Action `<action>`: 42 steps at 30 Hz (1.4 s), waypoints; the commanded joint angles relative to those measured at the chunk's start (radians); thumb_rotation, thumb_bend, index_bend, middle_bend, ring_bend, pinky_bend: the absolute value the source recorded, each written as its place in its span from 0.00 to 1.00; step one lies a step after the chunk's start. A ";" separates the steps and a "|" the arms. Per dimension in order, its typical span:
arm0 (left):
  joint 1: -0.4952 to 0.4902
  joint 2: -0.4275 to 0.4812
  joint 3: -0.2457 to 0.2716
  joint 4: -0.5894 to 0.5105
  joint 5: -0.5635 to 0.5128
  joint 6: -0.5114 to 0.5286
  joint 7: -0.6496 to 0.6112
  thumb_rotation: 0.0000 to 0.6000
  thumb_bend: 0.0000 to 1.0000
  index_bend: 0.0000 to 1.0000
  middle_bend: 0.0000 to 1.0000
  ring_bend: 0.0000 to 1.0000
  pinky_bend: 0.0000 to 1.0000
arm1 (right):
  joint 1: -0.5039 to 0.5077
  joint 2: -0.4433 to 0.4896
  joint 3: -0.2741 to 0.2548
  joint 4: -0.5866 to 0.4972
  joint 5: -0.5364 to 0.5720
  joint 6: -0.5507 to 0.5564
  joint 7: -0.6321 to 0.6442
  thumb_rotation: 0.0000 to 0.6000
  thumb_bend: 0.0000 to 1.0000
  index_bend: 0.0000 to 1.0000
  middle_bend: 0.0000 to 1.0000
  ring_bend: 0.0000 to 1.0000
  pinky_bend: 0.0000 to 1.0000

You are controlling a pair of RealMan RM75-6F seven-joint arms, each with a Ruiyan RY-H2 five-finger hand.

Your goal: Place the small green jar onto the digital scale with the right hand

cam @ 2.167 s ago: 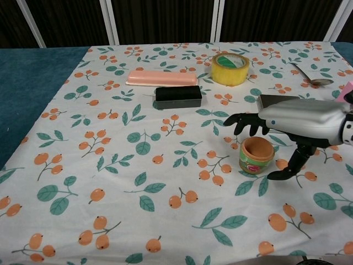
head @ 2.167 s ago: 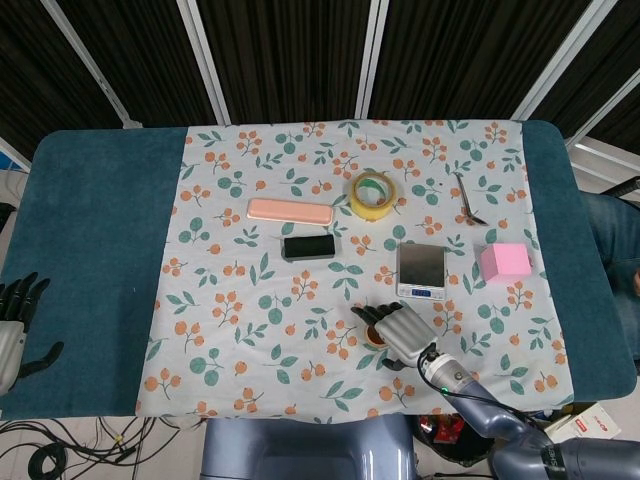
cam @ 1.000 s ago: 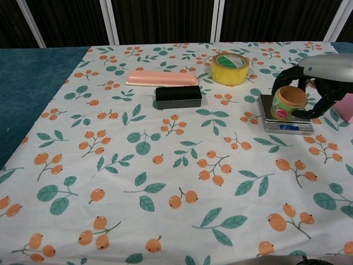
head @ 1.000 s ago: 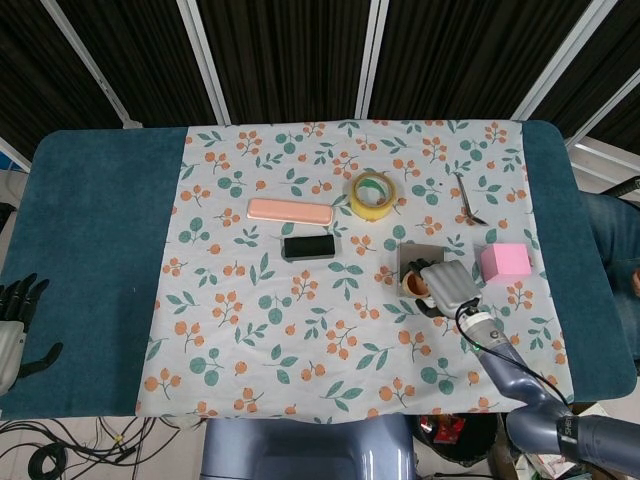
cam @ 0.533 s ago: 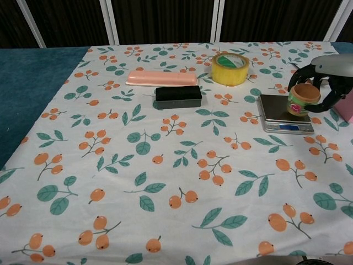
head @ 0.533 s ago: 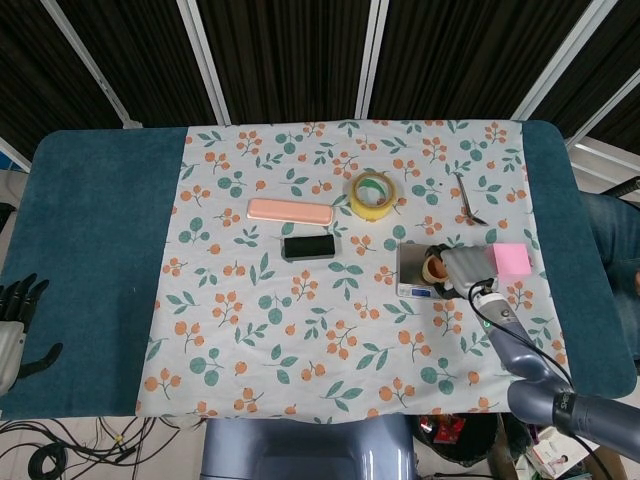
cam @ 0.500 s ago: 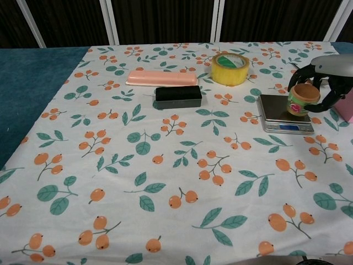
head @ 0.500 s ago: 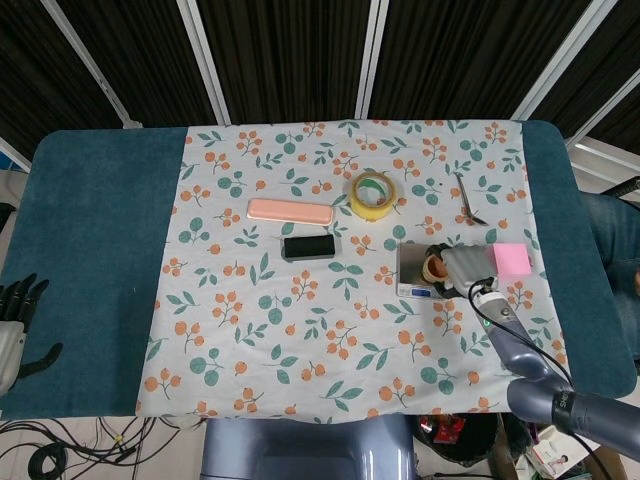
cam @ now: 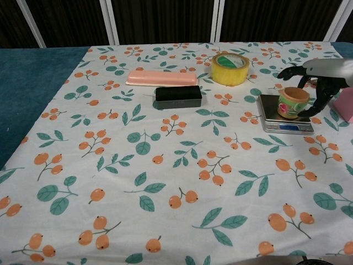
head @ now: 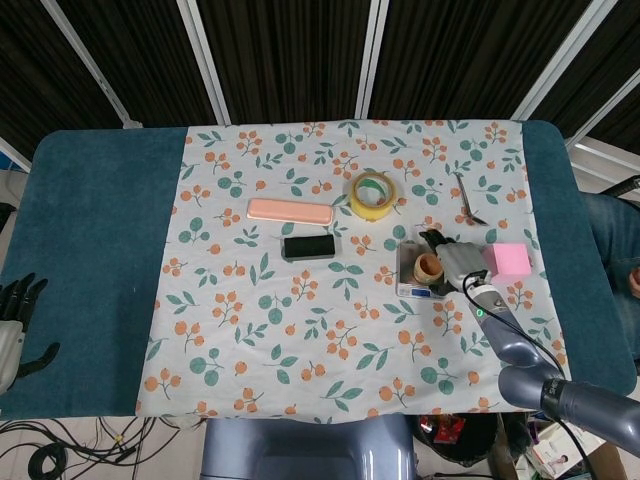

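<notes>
The small green jar (cam: pixel 292 103) with an orange rim stands upright on the silver digital scale (cam: pixel 272 118). In the head view the jar (head: pixel 429 267) sits on the right part of the scale (head: pixel 410 260). My right hand (cam: pixel 319 73) hovers just above and to the right of the jar, fingers spread over it and thumb hanging down beside it; nothing is gripped. From above, the right hand (head: pixel 458 262) lies right next to the jar. My left hand (head: pixel 14 318) rests at the table's left edge, fingers apart and holding nothing.
A pink block (head: pixel 506 260) lies right of the scale, close to my right hand. On the cloth further back lie a yellow tape roll (head: pixel 372 194), a black box (head: pixel 308 246), a pink case (head: pixel 290 211) and a metal spoon (head: pixel 468 199).
The jar has come down from the air onto the scale. My right hand has let go of it and spread its fingers. The left hand has not moved.
</notes>
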 commanded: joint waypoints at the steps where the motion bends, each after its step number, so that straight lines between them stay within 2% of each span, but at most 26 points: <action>1: 0.000 -0.001 0.000 -0.001 -0.001 0.000 0.004 1.00 0.26 0.00 0.00 0.00 0.00 | -0.002 0.010 0.009 -0.015 0.000 0.011 0.009 1.00 0.11 0.00 0.00 0.11 0.35; 8: 0.000 -0.002 0.000 -0.002 -0.001 0.001 0.008 1.00 0.26 0.00 0.00 0.00 0.00 | -0.037 0.096 0.029 -0.129 -0.033 0.090 0.029 1.00 0.10 0.00 0.00 0.10 0.32; 13: 0.001 -0.001 -0.001 -0.003 0.002 0.006 0.004 1.00 0.26 0.00 0.00 0.00 0.00 | -0.135 0.221 0.009 -0.284 -0.133 0.294 -0.013 1.00 0.11 0.00 0.00 0.10 0.32; 17: 0.002 -0.003 0.001 -0.003 0.007 0.008 0.006 1.00 0.26 0.00 0.00 0.00 0.00 | -0.261 0.311 -0.038 -0.426 -0.222 0.492 -0.034 1.00 0.11 0.00 0.00 0.10 0.31; 22: 0.004 -0.005 0.001 -0.002 0.018 0.019 0.007 1.00 0.26 0.00 0.00 0.00 0.00 | -0.423 0.361 -0.139 -0.527 -0.348 0.695 -0.051 1.00 0.11 0.00 0.00 0.10 0.31; 26: 0.006 -0.007 0.002 0.001 0.025 0.027 0.007 1.00 0.26 0.00 0.00 0.00 0.00 | -0.528 0.330 -0.195 -0.510 -0.437 0.829 -0.037 1.00 0.11 0.00 0.00 0.11 0.30; 29: 0.007 -0.008 0.003 0.004 0.035 0.033 0.004 1.00 0.25 0.00 0.00 0.00 0.00 | -0.580 0.297 -0.229 -0.463 -0.481 0.874 -0.026 1.00 0.11 0.00 0.00 0.11 0.28; 35: 0.008 -0.010 0.010 0.012 0.063 0.045 -0.003 1.00 0.19 0.00 0.00 0.00 0.00 | -0.629 0.243 -0.265 -0.372 -0.513 0.887 -0.032 1.00 0.11 0.00 0.00 0.10 0.21; 42: 0.009 -0.008 0.018 0.026 0.084 0.049 -0.018 1.00 0.18 0.00 0.00 0.00 0.00 | -0.646 0.216 -0.258 -0.306 -0.537 0.884 -0.039 1.00 0.12 0.00 0.00 0.10 0.18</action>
